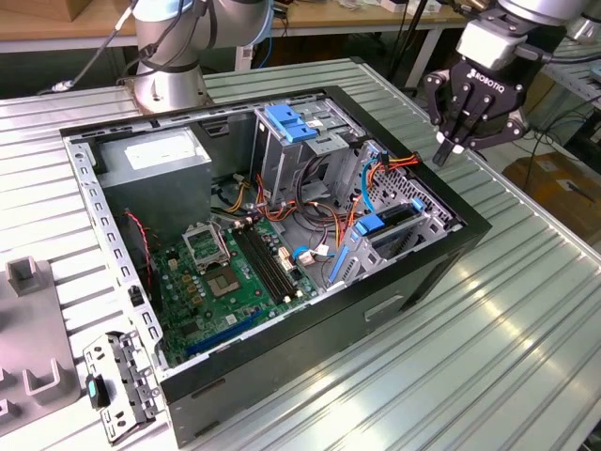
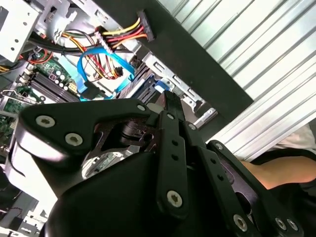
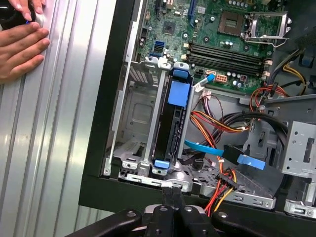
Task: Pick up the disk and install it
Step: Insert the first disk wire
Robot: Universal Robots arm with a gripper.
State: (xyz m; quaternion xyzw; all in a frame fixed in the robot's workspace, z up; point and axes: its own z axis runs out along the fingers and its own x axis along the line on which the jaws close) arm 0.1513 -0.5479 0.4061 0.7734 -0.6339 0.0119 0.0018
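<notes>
The disk (image 3: 174, 123) stands on edge in a slot of the metal drive bay at the case's front corner, its blue rail on top; in the exterior view the disk (image 1: 387, 225) sits low in that bay. My gripper (image 1: 447, 153) hangs above the case's edge on the exterior view's right, a little up and away from the disk. Its fingers are shut with nothing between them. In both wrist views the black fingertips (image 3: 172, 193) (image 2: 170, 104) press together over the rim of the case wall, in line with the disk's slot.
The open computer case (image 1: 441, 254) lies on a ribbed metal table. Inside are a green motherboard (image 1: 235, 277), a grey power supply (image 1: 155, 155), a tall cage with a blue top (image 1: 291, 122) and loose blue and orange cables (image 3: 212, 148). A person's hand (image 3: 19, 44) rests on the table.
</notes>
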